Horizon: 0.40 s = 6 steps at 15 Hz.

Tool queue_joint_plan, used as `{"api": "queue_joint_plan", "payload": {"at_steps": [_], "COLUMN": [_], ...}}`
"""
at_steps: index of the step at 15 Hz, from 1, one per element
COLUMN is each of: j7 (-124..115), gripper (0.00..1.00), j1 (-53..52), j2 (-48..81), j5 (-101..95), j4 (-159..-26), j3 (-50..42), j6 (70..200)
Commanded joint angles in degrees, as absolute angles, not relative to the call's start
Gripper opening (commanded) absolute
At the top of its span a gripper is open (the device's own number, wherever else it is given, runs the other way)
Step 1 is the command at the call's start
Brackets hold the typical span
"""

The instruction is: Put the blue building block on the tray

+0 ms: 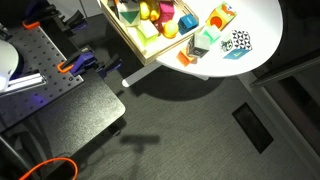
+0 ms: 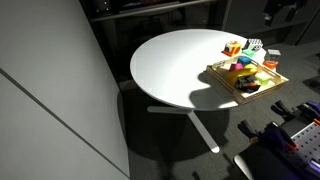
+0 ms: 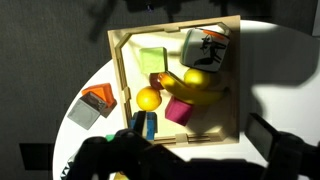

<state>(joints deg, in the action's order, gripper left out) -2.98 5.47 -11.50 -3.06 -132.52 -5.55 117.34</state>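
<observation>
In the wrist view the blue building block (image 3: 146,124) lies inside the light wooden tray (image 3: 117,70), in its near left corner beside an orange ball (image 3: 149,98). My gripper (image 3: 198,132) hovers above the tray's near rim. Its dark fingers are wide apart with nothing between them. The left fingertip is well above the blue block, and they do not touch. In both exterior views the tray (image 1: 132,48) (image 2: 222,73) sits at the edge of the round white table, and the blue block can be made out in the first of them.
The tray also holds a green block (image 3: 150,58), a white patterned cube (image 3: 205,48), a yellow toy (image 3: 195,90) and a magenta block (image 3: 179,111). An orange-and-grey block (image 3: 95,103) lies outside its left rim. A green-teal block (image 1: 205,42) and a black-and-white cube (image 1: 240,40) stand on the table (image 2: 170,70).
</observation>
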Motion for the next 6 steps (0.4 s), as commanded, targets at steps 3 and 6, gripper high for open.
{"api": "queue_joint_plan", "payload": {"at_steps": [3, 6], "j7": [-2.93, -2.93], "gripper": [1.00, 1.00], "j1": [5.64, 5.63], "j2": [-12.45, -12.14], "j5": [-3.01, -3.01], "j4": [-133.21, -133.23], "j3": [-5.31, -5.31], "j6": [118.58, 118.58]}}
